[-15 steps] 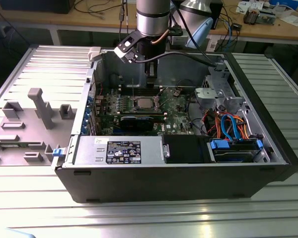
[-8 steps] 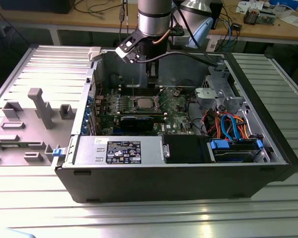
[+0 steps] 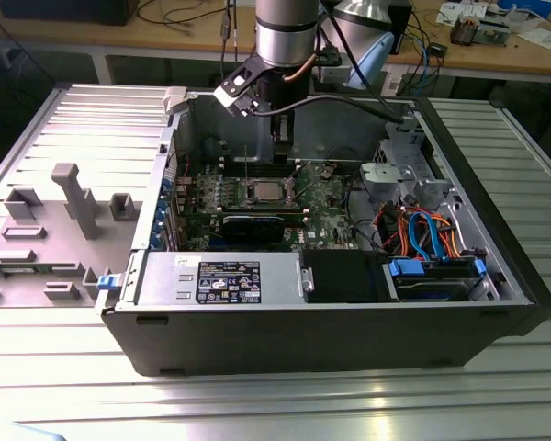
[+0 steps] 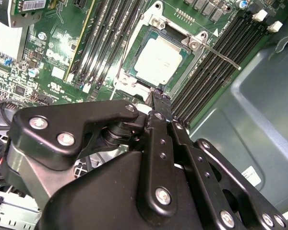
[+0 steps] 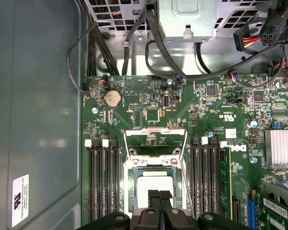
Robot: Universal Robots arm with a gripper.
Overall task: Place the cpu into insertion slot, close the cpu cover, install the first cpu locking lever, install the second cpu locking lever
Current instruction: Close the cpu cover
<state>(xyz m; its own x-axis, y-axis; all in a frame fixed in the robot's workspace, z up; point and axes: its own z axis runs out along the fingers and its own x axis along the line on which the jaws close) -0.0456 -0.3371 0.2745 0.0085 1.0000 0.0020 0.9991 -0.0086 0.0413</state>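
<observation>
Black gripper (image 4: 156,97) jaws are sitting together, clamping nothing, and are hovering at the near edge of the socket (image 5: 130,181). Inside it the chip (image 4: 161,60) is lying flat, silver top up, so placement looks done. The cover (image 5: 156,133) is standing open, hinged away, leaving the chip exposed on the green board (image 5: 149,103).

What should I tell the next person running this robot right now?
Gripper: shut, holding nothing, tips close over the socket.
Small square silver-topped cpu: seated in the silver-rimmed square insertion slot.
Thin silvery cpu cover frame: open, raised on its hinge.
Done: cpu placed.
Left: close the cover, install both locking levers.
</observation>
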